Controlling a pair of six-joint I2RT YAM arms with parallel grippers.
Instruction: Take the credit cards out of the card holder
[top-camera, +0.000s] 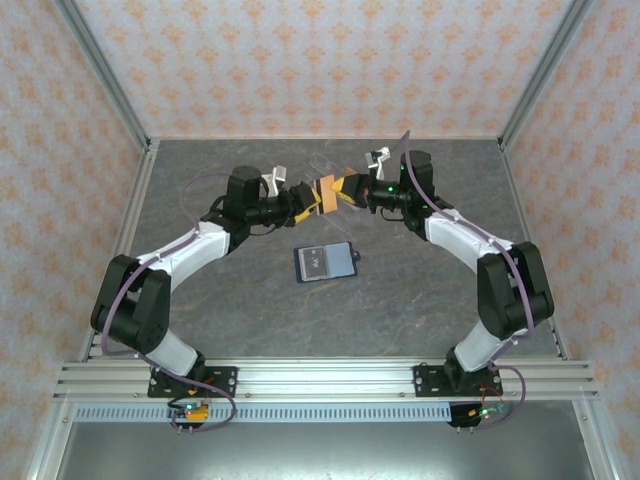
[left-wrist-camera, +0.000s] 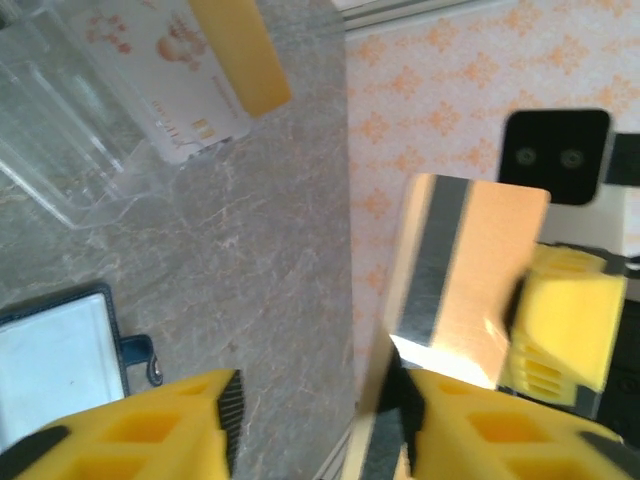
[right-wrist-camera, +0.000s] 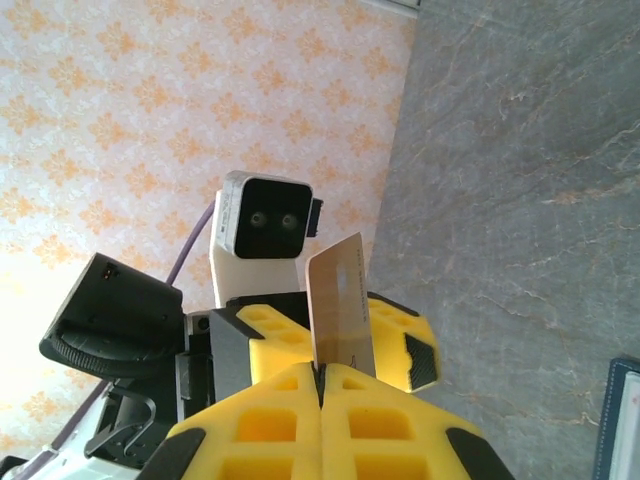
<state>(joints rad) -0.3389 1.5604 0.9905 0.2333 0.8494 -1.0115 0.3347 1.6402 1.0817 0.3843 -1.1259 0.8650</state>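
An orange-tan credit card (top-camera: 327, 193) with a dark stripe hangs in the air at the back middle of the table. My right gripper (right-wrist-camera: 320, 375) is shut on its edge, and the card (right-wrist-camera: 340, 295) stands up out of the closed fingers. My left gripper (left-wrist-camera: 320, 405) faces it, open. The card (left-wrist-camera: 470, 270) rests against the inner pad of one left finger, with a wide gap to the other. The navy card holder (top-camera: 325, 262) lies open and flat on the table below, apart from both grippers, with its clasp tab (left-wrist-camera: 140, 355) showing.
A clear acrylic box (left-wrist-camera: 70, 140) sits on the table behind the grippers. A whitish card (left-wrist-camera: 175, 85) and a yellowish card (left-wrist-camera: 240, 50) are at it. Metal frame posts and patterned walls close in the back and sides.
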